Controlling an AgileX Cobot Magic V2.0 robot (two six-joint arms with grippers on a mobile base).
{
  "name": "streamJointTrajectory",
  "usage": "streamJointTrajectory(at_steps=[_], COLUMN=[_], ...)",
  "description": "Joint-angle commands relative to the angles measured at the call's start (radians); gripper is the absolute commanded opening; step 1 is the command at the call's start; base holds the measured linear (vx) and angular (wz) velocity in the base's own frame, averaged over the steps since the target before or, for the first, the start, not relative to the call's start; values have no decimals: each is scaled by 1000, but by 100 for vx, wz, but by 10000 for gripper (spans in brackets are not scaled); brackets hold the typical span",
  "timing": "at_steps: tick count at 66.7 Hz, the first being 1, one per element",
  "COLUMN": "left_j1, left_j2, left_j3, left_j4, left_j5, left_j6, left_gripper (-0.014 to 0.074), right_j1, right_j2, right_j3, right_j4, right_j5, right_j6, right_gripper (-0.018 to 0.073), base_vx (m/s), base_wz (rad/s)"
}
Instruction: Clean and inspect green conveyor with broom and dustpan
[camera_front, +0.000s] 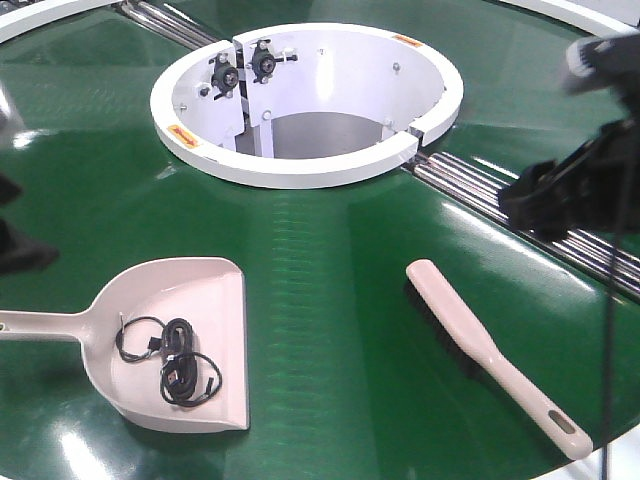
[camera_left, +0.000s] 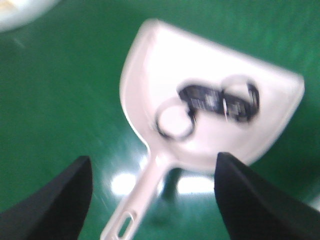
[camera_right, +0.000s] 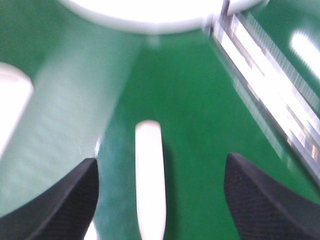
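Dustpan loaded with cables

Black coiled cables lie inside the dustpan on the green conveyor. My left gripper spreads wide above its handle; my right gripper, fingers equally apart, hangs over the broom lying nearby

The left claw hung with its jaws spread wide; the right claw likewise gaped, both angled downward.
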Motion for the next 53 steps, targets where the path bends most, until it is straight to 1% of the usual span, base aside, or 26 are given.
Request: streamJointTrajectory(at_steps=[1, 4, 11, 19, 24, 28, 35, 39, 44, 48, 53], left_j1=[-6, -7, -7, -7, -7, -7, -7, -7, -7, -7, -7], left_j2=[-101, -142, -246, -384, -490, -577, -715, -775, -841, -884, -909], left_j3=[-28, -22, 48, 219, 369, 490, 685, 778, 884, 959, 1029], left_j4=[-53, -53, -50, -50, -51, -50, -51, -51, -51, -50, -50], left_j5=[-150, -186, -329, -513, -635, -716, -854, -901, -943, -989, -1068], left_j6=[-88, -131, -255, -360, -413, -433, -435, -445, -501, -538, -539], left_gripper=[458, 449, 428, 415, 412, 412, 412, 412, 412, 412, 412], right_j1=[-3, -3, -3, -3, -3, -3, -3, -3, -3, -3, -3], right_j2=[-86, -117, -213, -353, -456, -531, -666, -730, -810, -869, -909], right_j3=[-16, 0, 104, 267, 375, 442, 560, 628, 710, 781, 851], right_j4=[-4, -4, -9, -9, -8, -8, -7, -7, 1, 2, 0], right_j5=[-108, -129, -212, -360, -436, -480, -544, -571, -618, -690, -764], right_j6=[-5, -5, -5, -5, -4, -5, -5, -5, 3, 4, 2], right_gripper=[491, 485, 469, 458, 454, 454, 454, 454, 454, 454, 454], base_vx=[0, 0, 0, 0, 0, 0, 0, 0, 0, 0, 0], base_wz=[0, 0, 0, 0, 0, 0, 0, 0, 0, 0, 0])
